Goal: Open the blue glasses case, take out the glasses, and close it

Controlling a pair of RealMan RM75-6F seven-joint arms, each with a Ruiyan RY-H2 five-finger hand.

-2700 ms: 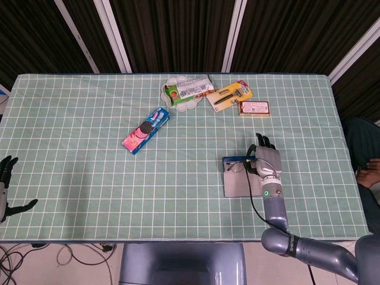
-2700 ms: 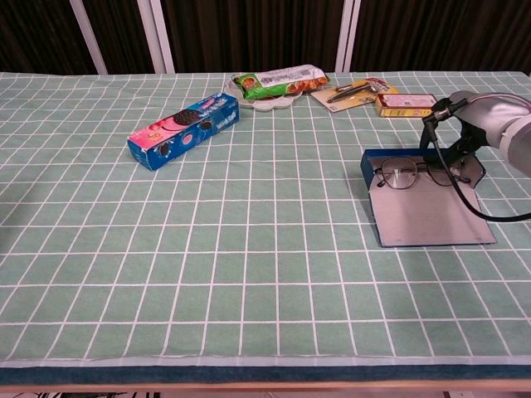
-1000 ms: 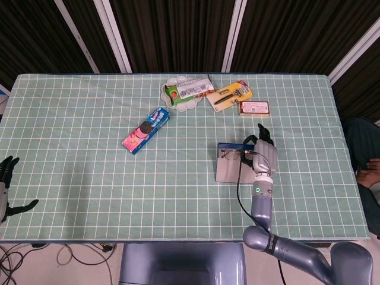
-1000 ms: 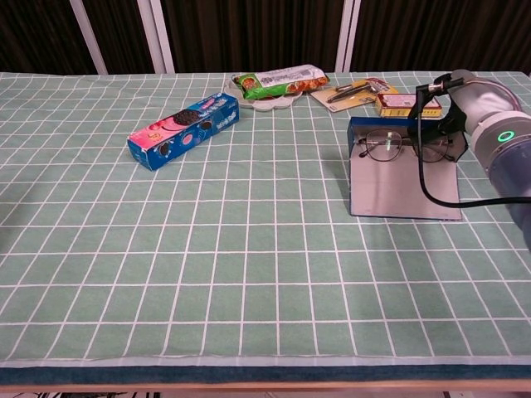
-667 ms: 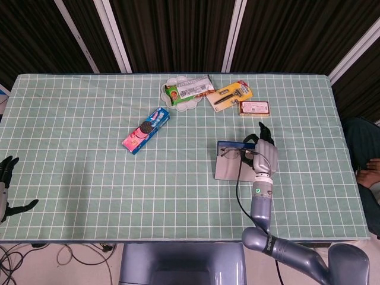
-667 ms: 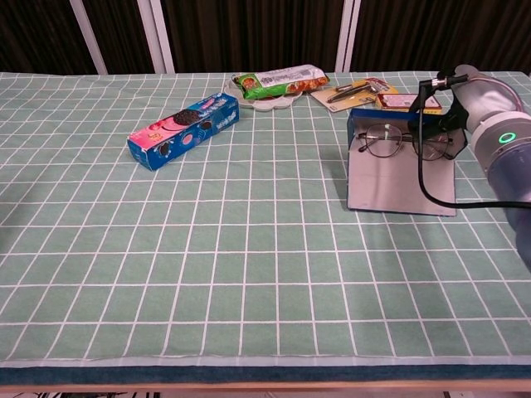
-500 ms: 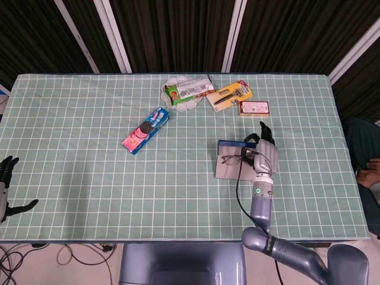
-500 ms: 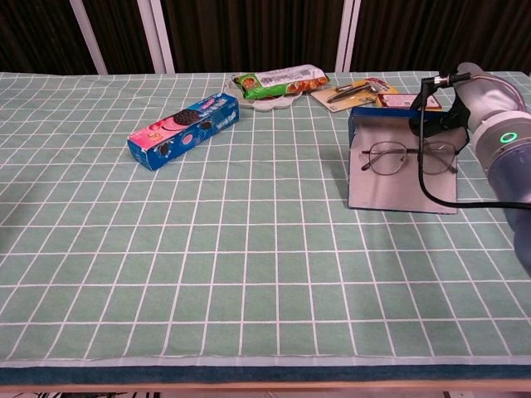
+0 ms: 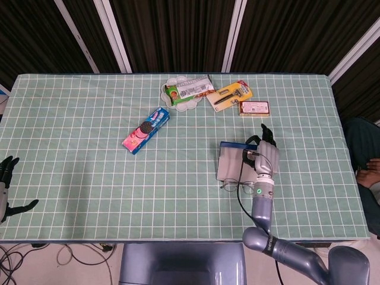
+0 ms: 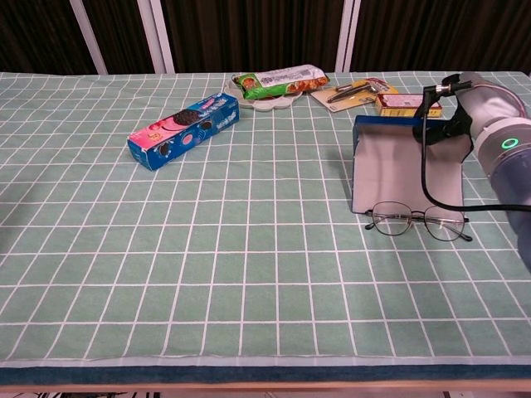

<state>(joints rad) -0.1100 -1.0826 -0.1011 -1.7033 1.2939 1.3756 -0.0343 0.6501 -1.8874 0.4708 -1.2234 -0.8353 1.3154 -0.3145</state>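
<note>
The thin wire-framed glasses (image 10: 416, 222) lie on the green checked tablecloth (image 10: 207, 249), just out of the open blue glasses case (image 10: 405, 170); only closing is left. The right hand (image 10: 465, 108) grips the case's far edge. The left hand (image 9: 7, 184) rests spread, empty, well apart.

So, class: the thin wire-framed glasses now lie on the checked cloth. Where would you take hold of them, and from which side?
Pinch the thin wire-framed glasses at the bridge between the lenses, coming straight down from above. They lie flat on the green checked tablecloth at the near edge of the open blue glasses case, and the thin rims offer little else to grip.
</note>
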